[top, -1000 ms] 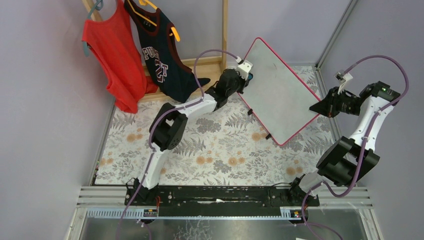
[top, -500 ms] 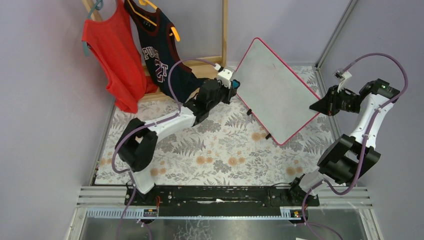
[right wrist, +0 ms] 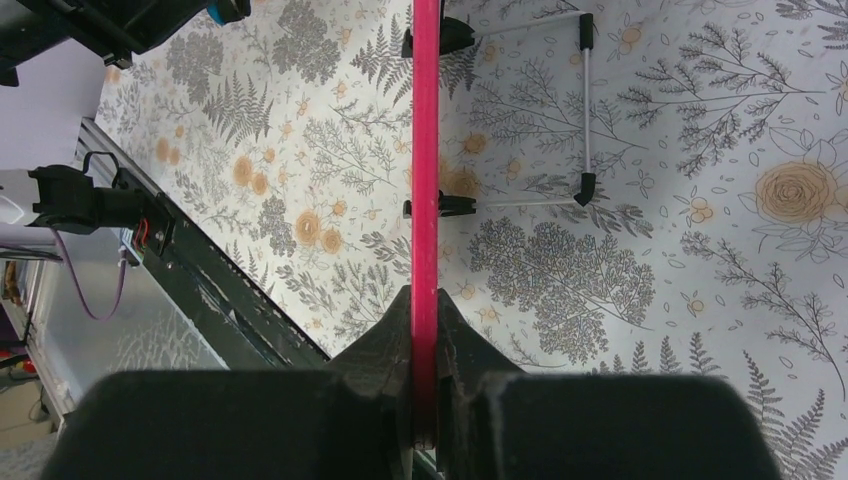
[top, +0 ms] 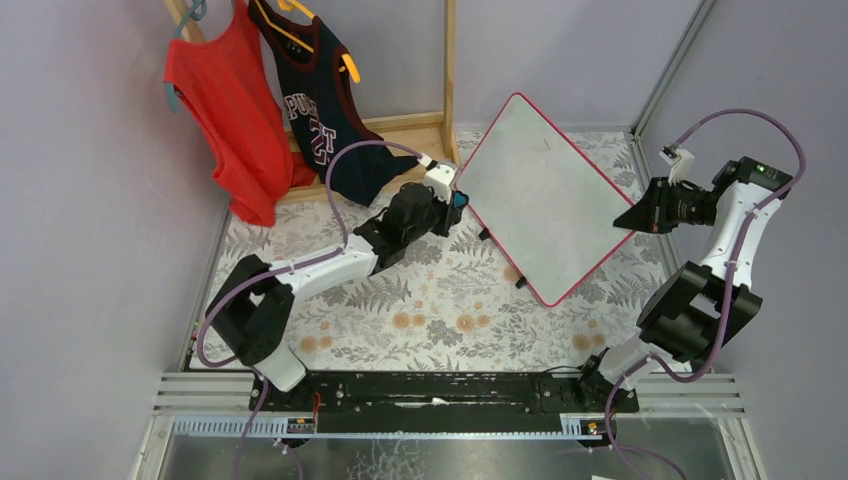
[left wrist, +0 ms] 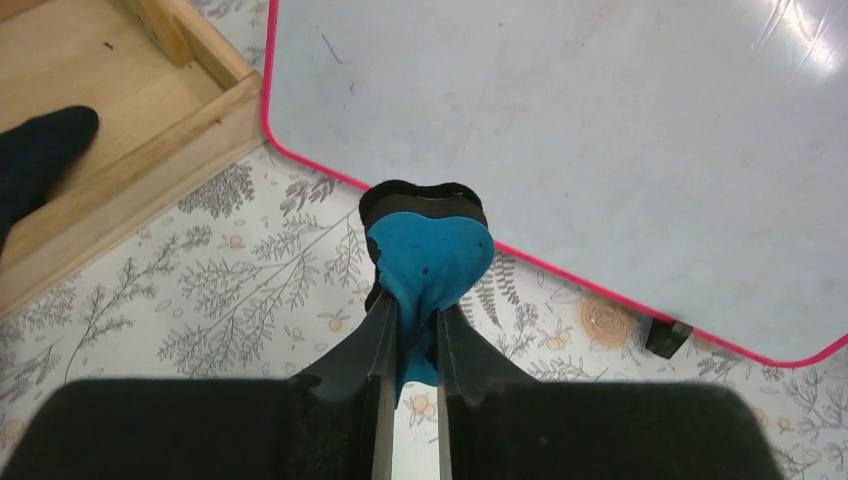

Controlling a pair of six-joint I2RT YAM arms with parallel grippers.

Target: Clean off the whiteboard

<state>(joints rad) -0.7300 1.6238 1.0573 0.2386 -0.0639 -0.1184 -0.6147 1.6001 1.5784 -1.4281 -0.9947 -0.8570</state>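
two arms share the job. at far left a red shirt and a dark jersey hang on a wooden rack, apart from the work. next comes the left tool, its fingers closed almost to touching on a blue eraser, which bulges out past the tips. the eraser hovers over the flowered worktop, just beside the board but off its face. in the left wrist view the pink frame runs just ahead of the eraser, and we cannot tell whether the two touch.

the board sits diamond-wise, one corner toward the left tool and the opposite corner toward the right arm. its long sides run from the far left toward the near right. from the left tool the white face opens ahead and to the right. in our judgement the next move turns on this: the left arm carries the eraser, so it would need to go forward and rightward over the frame and onto the surface. we make out only a faint short stroke near the left corner; any other marks are too pale to see.

at far right, the right tool is clamped on the board's right corner, jaws closed on the frame, which shows edge-on in its own view. we judge it is steadying the board.
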